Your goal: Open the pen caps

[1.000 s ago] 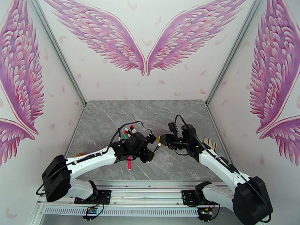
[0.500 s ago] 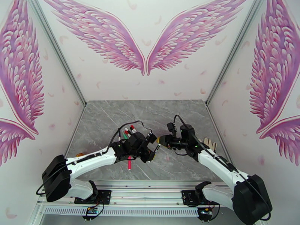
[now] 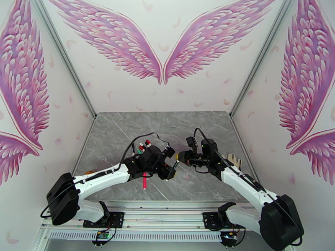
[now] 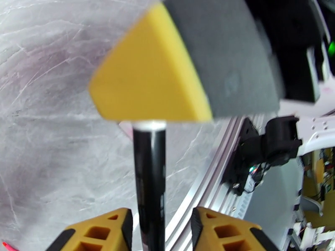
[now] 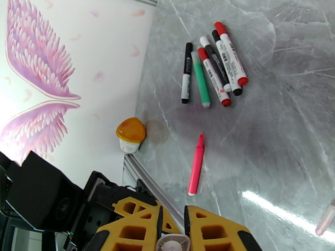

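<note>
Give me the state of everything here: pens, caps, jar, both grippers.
Six clustered pens: capped, lying flat.
Pink pen: uncapped, lying alone.
Pale pink cap: off, lying apart.
Held pen: spanning both grippers, off the table.
Left gripper: open around the held pen.
Right gripper: shut on the held pen's end.
Jar: orange lid on.

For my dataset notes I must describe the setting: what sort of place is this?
Probably a robot data-collection booth, not a home: the left arm and right arm are bolted to an aluminium rail, beside a marble-look table, enclosed by wall panels printed with pink wings.
</note>
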